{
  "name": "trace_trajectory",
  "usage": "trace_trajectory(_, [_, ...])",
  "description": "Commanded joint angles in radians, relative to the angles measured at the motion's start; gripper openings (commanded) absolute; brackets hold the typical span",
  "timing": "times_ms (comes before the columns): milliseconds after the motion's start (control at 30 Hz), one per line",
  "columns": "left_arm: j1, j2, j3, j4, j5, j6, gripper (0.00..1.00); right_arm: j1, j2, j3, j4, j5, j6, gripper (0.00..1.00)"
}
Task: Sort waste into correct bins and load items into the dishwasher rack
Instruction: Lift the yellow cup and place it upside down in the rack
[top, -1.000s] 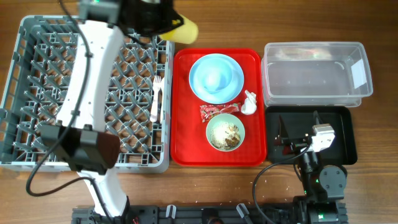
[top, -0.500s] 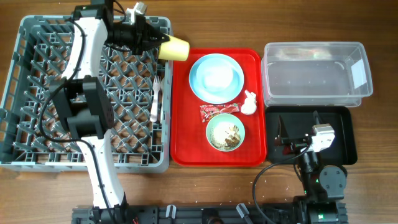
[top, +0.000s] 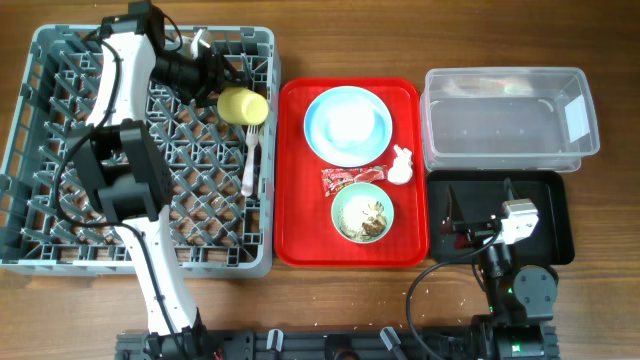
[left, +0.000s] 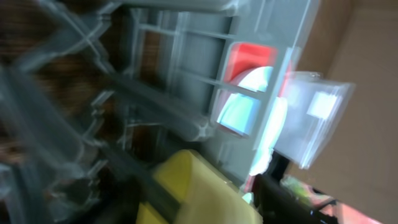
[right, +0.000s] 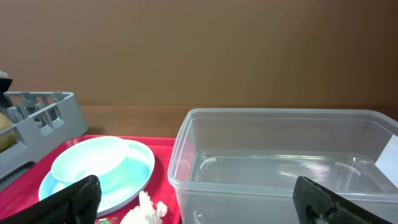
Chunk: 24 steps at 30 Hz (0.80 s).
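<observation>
The small yellow cup (top: 243, 104) lies on its side in the far right corner of the grey-blue dishwasher rack (top: 60, 150). My left gripper (top: 225, 85) is right behind it. In the blurred left wrist view the cup (left: 211, 193) sits between the dark fingers (left: 283, 199), jaws apart, with a gap on the right side. A white fork (top: 250, 160) lies in the rack. On the red tray, a blue bowl (top: 345, 120) sits on a blue plate (top: 375, 145), beside a tissue (top: 401, 166), a red wrapper (top: 350, 177) and a green bowl of food scraps (top: 362, 213). My right gripper (top: 480, 228) is open and empty.
The red serving tray (top: 300, 235) lies between the rack and the bins. The clear tub (top: 510, 125) stands at the far right, also in the right wrist view (right: 280, 162). The black tray (top: 550, 200) lies in front of it, under my right arm.
My left arm swung the yellow cup from above the red tray's edge back left and down into the rack's corner, and its jaws have spread. The right arm has not moved.
</observation>
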Motion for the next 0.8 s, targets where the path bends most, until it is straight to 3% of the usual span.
trace_trajectory(0, [0.017, -0.033, -0.003, -0.002, -0.048, -0.014, 0.79, -0.005, -0.006, -0.001, 0.005, -0.015, 0.012, 1.00])
trace_trajectory(67, [0.039, -0.117, -0.003, 0.003, -0.049, -0.072, 0.96, -0.005, -0.006, -0.001, 0.005, -0.015, 0.012, 1.00])
trace_trajectory(100, [0.044, -0.148, -0.003, 0.005, -0.050, -0.082, 1.00, -0.005, -0.006, -0.001, 0.005, -0.015, 0.012, 1.00])
trace_trajectory(333, [-0.002, -0.394, -0.003, -0.091, -0.299, -0.158, 1.00, -0.005, -0.006, -0.001, 0.005, -0.015, 0.012, 1.00])
trace_trajectory(533, [-0.162, -0.391, -0.008, -0.140, -0.489, -0.172, 1.00, -0.005, -0.006, -0.001, 0.005, -0.015, 0.012, 1.00])
trace_trajectory(567, [-0.190, -0.381, -0.008, -0.156, -0.490, -0.169, 0.36, -0.005, -0.006, -0.001, 0.005, -0.015, 0.012, 1.00])
trace_trajectory(600, [-0.207, -0.378, -0.010, -0.172, -0.499, -0.170, 0.08, -0.005, -0.006, -0.001, 0.005, -0.015, 0.012, 1.00])
trace_trajectory(633, [-0.227, -0.377, -0.028, -0.177, -0.517, -0.170, 0.04, -0.005, -0.006, -0.001, 0.005, -0.015, 0.012, 1.00])
trace_trajectory(767, [-0.274, -0.377, -0.180, -0.106, -0.550, -0.170, 0.06, -0.005, -0.006, -0.001, 0.005, -0.015, 0.012, 1.00])
